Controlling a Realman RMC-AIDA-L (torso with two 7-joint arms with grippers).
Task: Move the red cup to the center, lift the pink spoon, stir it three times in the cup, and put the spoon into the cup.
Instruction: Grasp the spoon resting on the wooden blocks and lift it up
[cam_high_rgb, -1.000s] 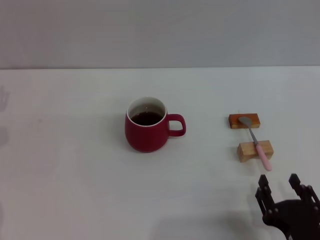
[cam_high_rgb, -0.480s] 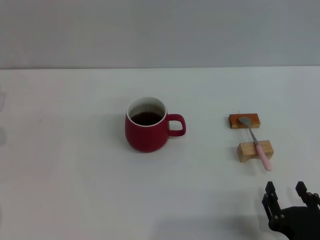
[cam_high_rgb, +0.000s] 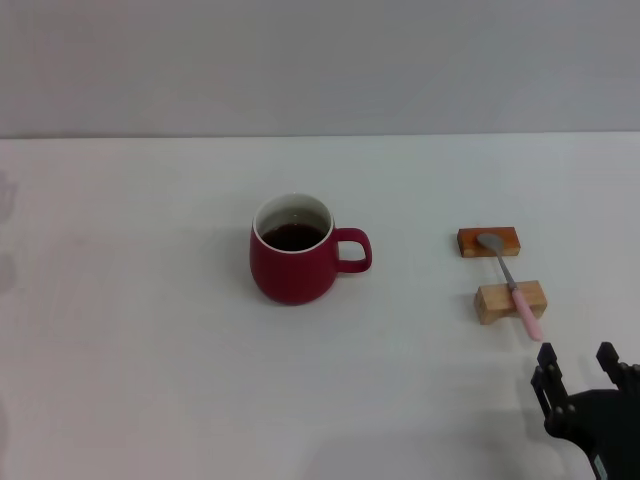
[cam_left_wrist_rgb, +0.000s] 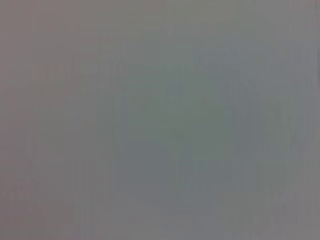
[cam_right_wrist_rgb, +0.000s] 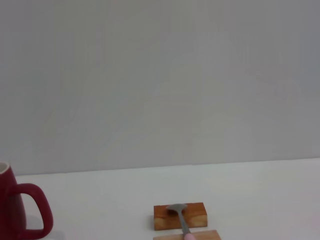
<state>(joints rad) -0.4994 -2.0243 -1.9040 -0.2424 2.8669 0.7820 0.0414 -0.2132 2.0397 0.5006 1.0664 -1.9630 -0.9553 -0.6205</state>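
The red cup stands near the middle of the white table with dark liquid inside and its handle toward the right. Its handle side also shows in the right wrist view. The pink spoon lies across two wooden blocks right of the cup, its metal bowl on the far block. The spoon's bowl also shows in the right wrist view. My right gripper is open and empty at the bottom right, just in front of the spoon's pink handle end. The left gripper is out of view.
The darker wooden block and the lighter wooden block hold the spoon off the white table. A grey wall runs along the table's far edge. The left wrist view shows only a plain grey blur.
My right gripper has moved slightly forward and to the right, near the spoon's handle end. The cup, spoon and blocks have not moved.
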